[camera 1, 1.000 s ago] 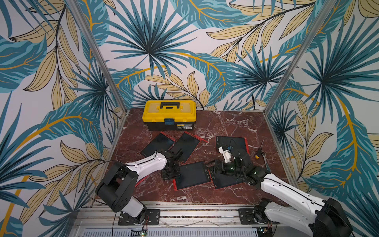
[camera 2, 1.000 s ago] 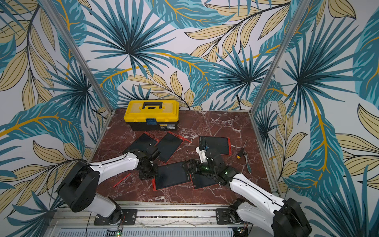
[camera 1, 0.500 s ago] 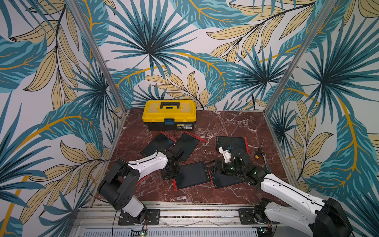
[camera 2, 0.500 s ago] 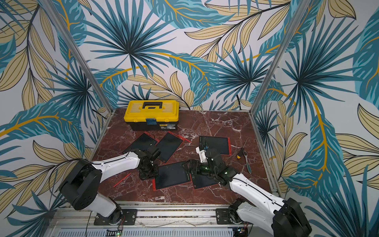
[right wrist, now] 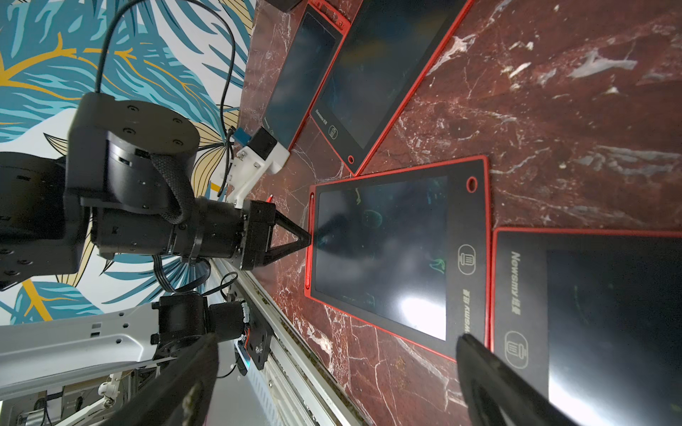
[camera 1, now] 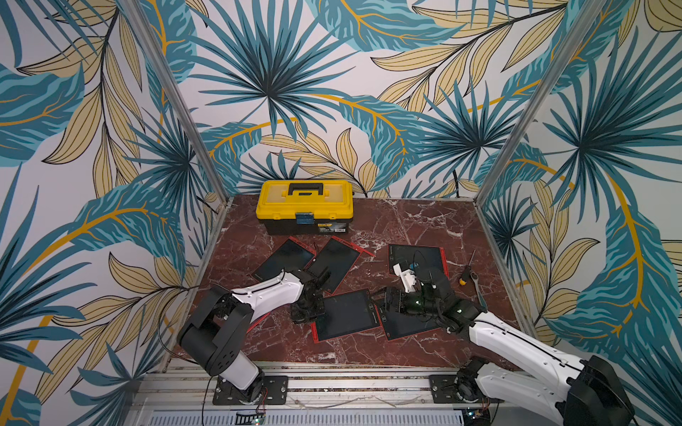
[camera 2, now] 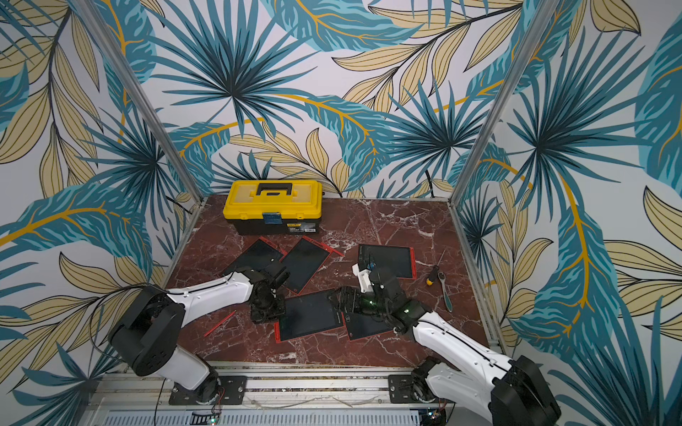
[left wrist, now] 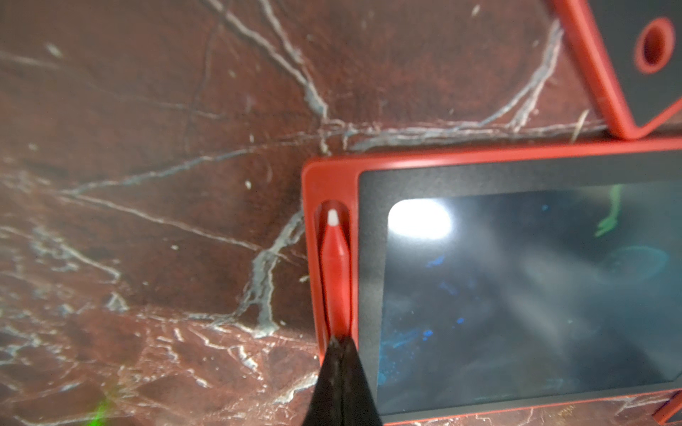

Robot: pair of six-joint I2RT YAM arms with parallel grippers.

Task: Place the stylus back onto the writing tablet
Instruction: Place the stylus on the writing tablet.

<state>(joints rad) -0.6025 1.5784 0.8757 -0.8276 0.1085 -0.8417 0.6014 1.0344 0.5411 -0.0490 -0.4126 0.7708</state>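
The word "Newsmy", followed by 2 Chinese characters, is printed in grey on the dark border of the nearest tablet in the right wrist view. A round waste-bin sign is set beside it. The same bin sign is seen on the middle tablet, whose lettering is partly lost in glare, and on a far tablet, where the print is too small to be read. The label on the yellow toolbox cannot be read.
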